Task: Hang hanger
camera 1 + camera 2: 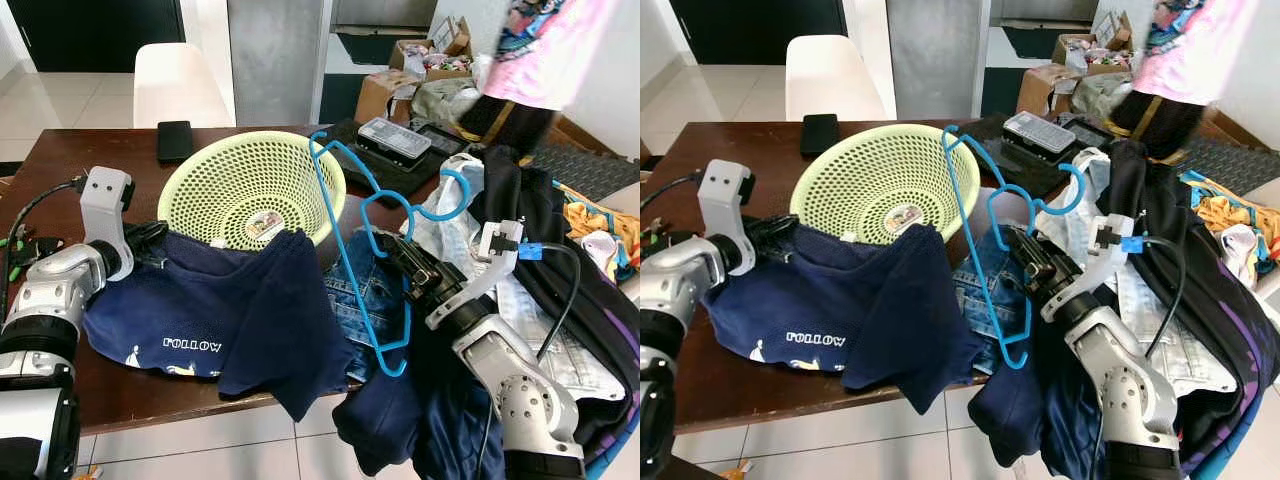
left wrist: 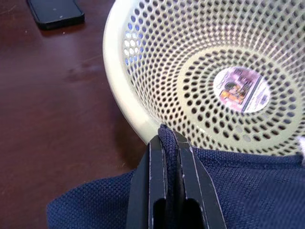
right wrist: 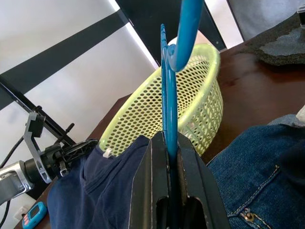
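A blue plastic hanger (image 1: pixel 347 250) stands tilted between the basket and the clothes pile, its hook (image 1: pixel 456 196) pointing right. My right gripper (image 1: pixel 380 240) is shut on the hanger's shoulder. A navy T-shirt (image 1: pixel 230 310) with white print lies over the table's front edge and up against the pale green mesh basket (image 1: pixel 250 137). My left gripper (image 1: pixel 158 233) is shut on the shirt's edge (image 2: pixel 238 176), right at the basket's rim (image 2: pixel 125 102).
The brown table (image 1: pixel 80 160) carries a black phone (image 1: pixel 175 140) and a black case (image 1: pixel 393 140) at the back. Jeans (image 1: pixel 365 290) and a heap of clothes (image 1: pixel 560 290) cover its right side. A white chair (image 1: pixel 178 85) and a person in pink (image 1: pixel 550 50) stand behind.
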You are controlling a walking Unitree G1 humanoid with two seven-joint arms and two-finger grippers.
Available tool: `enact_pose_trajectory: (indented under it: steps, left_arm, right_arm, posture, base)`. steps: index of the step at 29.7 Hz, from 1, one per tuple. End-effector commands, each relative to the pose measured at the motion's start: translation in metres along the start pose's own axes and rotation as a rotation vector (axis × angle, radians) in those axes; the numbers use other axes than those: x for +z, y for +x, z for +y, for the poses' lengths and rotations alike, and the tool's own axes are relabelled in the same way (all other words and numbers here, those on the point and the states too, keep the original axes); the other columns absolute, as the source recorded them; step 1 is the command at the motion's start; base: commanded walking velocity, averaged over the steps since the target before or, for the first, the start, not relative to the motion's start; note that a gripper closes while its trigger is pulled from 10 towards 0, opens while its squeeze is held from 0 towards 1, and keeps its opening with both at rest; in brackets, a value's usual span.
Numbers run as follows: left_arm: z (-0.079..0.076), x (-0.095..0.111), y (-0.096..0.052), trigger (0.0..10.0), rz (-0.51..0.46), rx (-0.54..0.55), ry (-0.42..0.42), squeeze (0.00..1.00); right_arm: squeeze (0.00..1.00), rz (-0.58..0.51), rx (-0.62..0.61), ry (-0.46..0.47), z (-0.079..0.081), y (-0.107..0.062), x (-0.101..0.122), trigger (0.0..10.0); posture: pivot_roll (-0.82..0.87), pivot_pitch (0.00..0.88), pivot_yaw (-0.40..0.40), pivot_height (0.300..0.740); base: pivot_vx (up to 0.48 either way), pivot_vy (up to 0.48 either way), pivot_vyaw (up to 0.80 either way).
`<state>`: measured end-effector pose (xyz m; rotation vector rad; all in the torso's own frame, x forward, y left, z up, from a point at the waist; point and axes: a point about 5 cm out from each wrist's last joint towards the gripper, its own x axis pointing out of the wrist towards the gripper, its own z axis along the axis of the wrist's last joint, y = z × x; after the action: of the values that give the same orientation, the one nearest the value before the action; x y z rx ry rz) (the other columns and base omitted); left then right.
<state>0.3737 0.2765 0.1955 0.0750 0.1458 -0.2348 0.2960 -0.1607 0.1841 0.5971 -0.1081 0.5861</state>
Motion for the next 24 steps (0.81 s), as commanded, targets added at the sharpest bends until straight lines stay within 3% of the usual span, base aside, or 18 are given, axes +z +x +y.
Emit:
enact_pose_trajectory:
  steps: [1,2,3,4,5,6,7,8,9,12,15,17,20,24]
  left_arm:
    - [-0.006,-0.004,0.004,0.0,0.014,-0.018,-0.026,0.00]
    - [-0.011,0.014,0.003,0.0,-0.065,-0.101,-0.044,0.00]
    - [-0.011,0.014,0.003,0.0,-0.065,-0.101,-0.044,0.00]
    - [-0.019,0.034,-0.001,0.0,-0.156,-0.204,-0.059,0.00]
    - [-0.019,0.034,-0.001,0.0,-0.156,-0.204,-0.059,0.00]
    - [-0.030,0.055,-0.010,0.0,-0.244,-0.333,-0.081,0.00]
    - [-0.030,0.055,-0.010,0.0,-0.244,-0.333,-0.081,0.00]
    - [-0.044,0.075,-0.026,0.0,-0.316,-0.495,-0.057,0.00]
    - [-0.044,0.075,-0.026,0.0,-0.316,-0.495,-0.057,0.00]
    - [-0.074,0.105,-0.070,0.0,-0.417,-0.832,0.002,0.00]
    - [-0.078,0.110,-0.079,0.0,-0.439,-0.887,0.010,0.00]
    - [-0.090,0.130,-0.100,0.0,-0.526,-1.008,0.035,0.00]
    - [-0.097,0.140,-0.111,0.0,-0.572,-1.049,0.072,0.00]
    - [-0.100,0.141,-0.114,0.5,-0.574,-1.048,0.091,0.00]
  right_arm:
    - [0.00,-0.002,0.002,-0.004,-0.001,-0.002,0.002,10.0]
    - [0.00,-0.005,0.002,-0.003,-0.001,-0.001,0.002,10.0]
    - [0.00,-0.005,0.002,-0.003,-0.001,-0.001,0.002,10.0]
    - [0.00,-0.009,0.001,-0.001,-0.001,0.000,0.002,10.0]
    - [0.00,-0.009,0.001,-0.001,-0.001,0.000,0.002,10.0]
    - [0.00,-0.014,0.002,0.003,-0.001,0.001,0.002,10.0]
    - [0.00,-0.014,0.002,0.003,-0.001,0.001,0.002,10.0]
    - [0.00,-0.020,0.003,0.010,-0.002,0.002,0.001,10.0]
    - [0.00,-0.020,0.003,0.010,-0.002,0.002,0.001,10.0]
    - [0.00,-0.033,0.010,0.030,-0.002,0.006,-0.001,10.0]
    - [0.00,-0.035,0.013,0.033,-0.002,0.007,-0.001,10.0]
    - [0.00,-0.057,0.026,0.060,-0.004,0.009,0.000,10.0]
    - [0.00,-0.094,0.039,0.099,-0.005,0.010,0.002,10.0]
    - [0.00,-0.124,0.047,0.125,-0.005,0.009,0.005,10.0]
  posture:
    - [-0.01,0.132,-0.050,0.740]
    - [-0.01,0.125,-0.044,0.740]
    - [-0.01,0.125,-0.044,0.740]
    - [0.00,0.122,-0.042,0.740]
    - [0.00,0.122,-0.042,0.740]
    - [0.01,0.119,-0.039,0.740]
    - [0.01,0.119,-0.039,0.740]
    - [0.02,0.111,-0.037,0.740]
    - [0.02,0.111,-0.037,0.740]
    - [0.04,0.096,-0.033,0.740]
    - [0.04,0.096,-0.033,0.740]
    - [0.06,0.077,-0.028,0.740]
    - [0.07,0.062,-0.023,0.740]
    - [0.07,0.061,-0.023,0.740]
  base:
    - [0.000,0.000,0.00]
    - [0.000,0.000,0.00]
    - [0.000,0.000,0.00]
    - [0.000,0.000,0.00]
    - [0.000,0.000,0.00]
    - [0.000,0.000,0.00]
    - [0.000,0.000,0.00]
    - [0.000,0.000,0.00]
    - [0.000,0.000,0.00]
    - [0.000,0.000,0.00]
    - [0.000,0.000,0.00]
    - [0.000,0.000,0.00]
    - [0.000,0.000,0.00]
    - [0.000,0.000,0.00]
